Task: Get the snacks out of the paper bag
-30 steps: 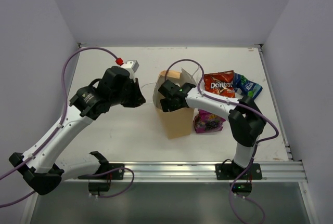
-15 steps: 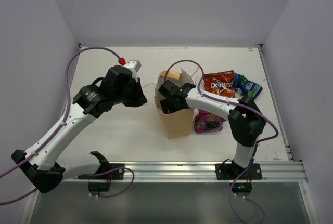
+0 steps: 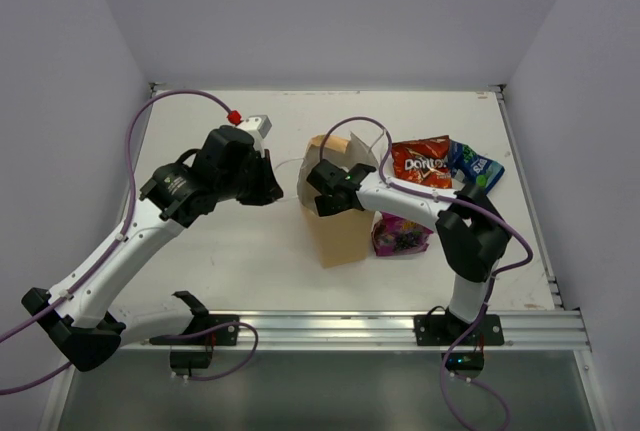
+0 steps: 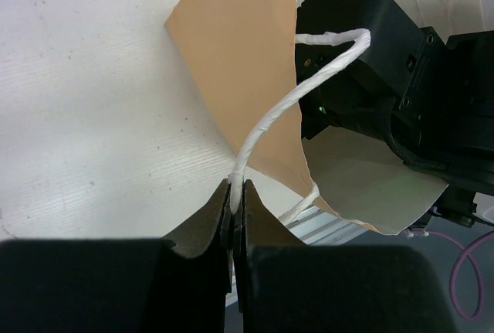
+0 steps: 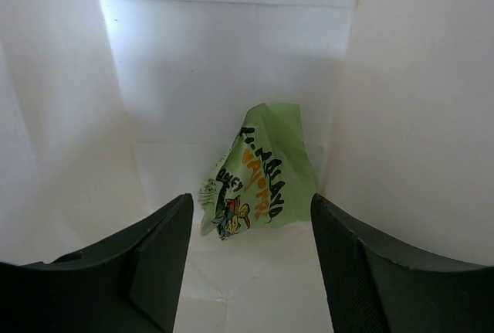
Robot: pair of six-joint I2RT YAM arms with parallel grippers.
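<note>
Three snacks lie out on the table [image 3: 230, 251]: a Doritos bag [image 3: 420, 161] at the far right with a blue packet [image 3: 475, 166] touching its right edge, and a purple packet [image 3: 400, 234] just beside the paper bag's right side. The paper bag [image 3: 338, 231] stands mid-table between my two arms, mouth up.

My left gripper [image 4: 235, 194] is clamped tight on the bag's white cord [image 4: 293, 93], which arcs from the jaws back to the rim.

My right gripper [image 5: 251, 217] is down inside the mouth of the bag with its fingers [image 5: 154, 248] spread apart and nothing between them. Past the fingertips, on the bag's pale floor, lies one more snack, a green packet [image 5: 258, 171] with orange and black print. I cannot tell whether the fingers touch it.
</note>
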